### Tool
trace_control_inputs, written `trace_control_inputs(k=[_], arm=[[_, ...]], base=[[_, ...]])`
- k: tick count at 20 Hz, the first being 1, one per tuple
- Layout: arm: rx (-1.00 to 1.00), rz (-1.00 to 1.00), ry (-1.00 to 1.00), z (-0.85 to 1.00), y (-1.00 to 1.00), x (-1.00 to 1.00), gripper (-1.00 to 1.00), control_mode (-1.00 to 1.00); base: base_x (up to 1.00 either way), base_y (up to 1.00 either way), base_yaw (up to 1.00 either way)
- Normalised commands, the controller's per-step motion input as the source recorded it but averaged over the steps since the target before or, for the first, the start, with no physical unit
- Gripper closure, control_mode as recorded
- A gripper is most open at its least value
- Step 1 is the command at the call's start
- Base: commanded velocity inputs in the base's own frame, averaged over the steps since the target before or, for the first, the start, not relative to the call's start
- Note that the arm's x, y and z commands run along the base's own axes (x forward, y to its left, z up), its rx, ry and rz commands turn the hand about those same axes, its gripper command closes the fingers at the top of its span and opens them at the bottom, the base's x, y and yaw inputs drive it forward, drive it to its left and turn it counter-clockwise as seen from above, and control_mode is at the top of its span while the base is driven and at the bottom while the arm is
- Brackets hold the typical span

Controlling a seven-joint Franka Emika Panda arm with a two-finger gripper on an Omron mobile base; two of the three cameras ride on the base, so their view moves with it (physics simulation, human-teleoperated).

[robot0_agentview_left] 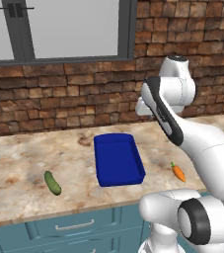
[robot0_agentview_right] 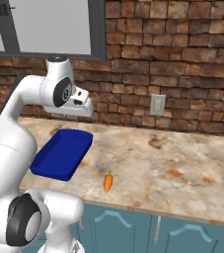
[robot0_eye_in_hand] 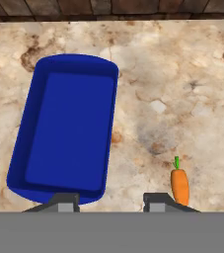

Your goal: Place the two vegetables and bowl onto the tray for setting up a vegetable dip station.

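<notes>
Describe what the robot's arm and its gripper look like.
The arm is glossy white with rounded, tube-like links, and it has dark grey to black bands and round caps at the joints. No cables are visible. In the hand view, the gripper shows two small dark grey fingertips with lighter grey faces.

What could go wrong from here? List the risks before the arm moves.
1. The carrot is small and lies loose on the counter, so closing fingers may nudge or roll it instead of gripping it.
2. The gripper hangs high, between the empty tray and the carrot; a descent from here may clip the tray's raised edge.
3. The cucumber lies on the tray's far side, near the counter's front edge, where a push might send it off.
</notes>
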Motion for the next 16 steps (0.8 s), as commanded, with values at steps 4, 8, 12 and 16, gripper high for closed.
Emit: trace_control_inputs(k=[4,8,12,16], arm=[[0.0,0.0,0.0,0.0,-0.09,-0.01,-1.0,-1.0],[0.0,0.0,0.02,0.0,-0.36,-0.08,-1.0,-1.0],[0.0,0.0,0.01,0.0,-0.52,-0.16,-1.0,-1.0],[0.0,0.0,0.0,0.0,-0.54,-0.29,-1.0,-1.0]], base=[[0.0,0.0,0.0],[0.0,0.0,0.0],[0.0,0.0,0.0],[0.0,0.0,0.0]])
